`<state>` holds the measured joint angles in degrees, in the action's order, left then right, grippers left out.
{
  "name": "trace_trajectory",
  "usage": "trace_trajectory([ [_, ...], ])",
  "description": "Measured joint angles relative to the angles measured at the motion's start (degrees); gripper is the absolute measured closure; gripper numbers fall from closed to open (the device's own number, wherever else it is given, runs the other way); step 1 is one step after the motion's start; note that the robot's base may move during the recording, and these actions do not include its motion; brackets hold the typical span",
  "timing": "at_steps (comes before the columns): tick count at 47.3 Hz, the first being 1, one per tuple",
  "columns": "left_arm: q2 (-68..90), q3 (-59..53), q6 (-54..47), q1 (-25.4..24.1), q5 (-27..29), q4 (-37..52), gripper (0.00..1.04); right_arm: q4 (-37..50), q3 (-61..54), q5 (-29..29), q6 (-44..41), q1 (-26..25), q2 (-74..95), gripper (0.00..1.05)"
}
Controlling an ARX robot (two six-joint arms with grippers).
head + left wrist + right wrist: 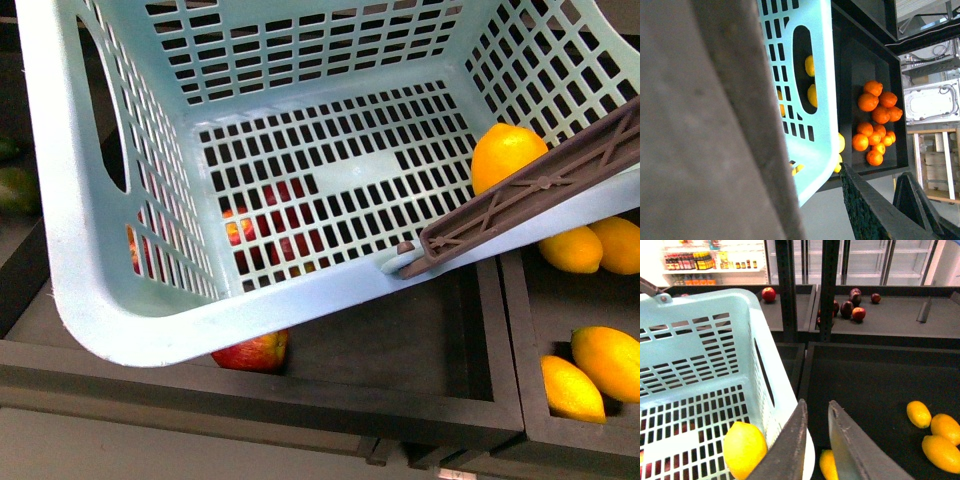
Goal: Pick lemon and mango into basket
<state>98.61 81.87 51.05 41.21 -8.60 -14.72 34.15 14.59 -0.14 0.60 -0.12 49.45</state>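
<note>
**Lemon is in the basket, the mango comes next**

One lemon [505, 150] lies inside the basket [150, 325]. It sits in the corner by the brown handle [560, 170] and leans on the wall. So the lemon part looks done, and the mango part is not done yet.

The apples sit in the dark crate [400, 350] under the basket. Some apples show through the slots in the basket floor. One apple [255, 352] peeks out below the rim.

The right gripper [817, 405] hangs just outside the basket wall. Its fingers stand a little apart and hold nothing. The left gripper [892, 215] shows only in part, with its tips out of the picture. Nobody can tell from this if it is open or closed.

The next move looks clear. The yellow fruits lie open in the crate to the right.

The lemon's long side runs on a slant up the wall. Its nub cannot be seen clearly. The mango is too hard to pick out to tell which way it points.
</note>
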Motion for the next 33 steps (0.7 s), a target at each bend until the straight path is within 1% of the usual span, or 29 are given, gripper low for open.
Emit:
trace_trajectory([
  [3, 0.0, 0.0, 0.0, 0.0, 0.1, 0.0, 0.76, 0.0, -1.4, 0.0, 0.0, 0.0, -1.5, 0.97],
  [4, 0.0, 0.0, 0.0, 0.0, 0.1, 0.0, 0.76, 0.0, -2.2, 0.0, -0.1, 0.0, -2.3, 1.02],
  [21, 0.0, 0.0, 0.0, 0.0, 0.0, 0.0, 0.76, -3.8, -9.4, 0.0, -0.3, 0.0, -13.3, 1.03],
  [22, 0.0, 0.0, 0.0, 0.0, 0.0, 0.0, 0.76, -4.2, -9.7, 0.0, -0.4, 0.0, -14.0, 1.01],
  [23, 0.0, 0.0, 0.0, 0.0, 0.0, 0.0, 0.76, -4.3, -9.9, 0.0, -0.4, 0.0, -14.4, 0.95],
  [33, 0.0, 0.0, 0.0, 0.0, 0.2, 0.0, 0.76, -4.3, -9.9, 0.0, -0.4, 0.0, -14.8, 0.52],
])
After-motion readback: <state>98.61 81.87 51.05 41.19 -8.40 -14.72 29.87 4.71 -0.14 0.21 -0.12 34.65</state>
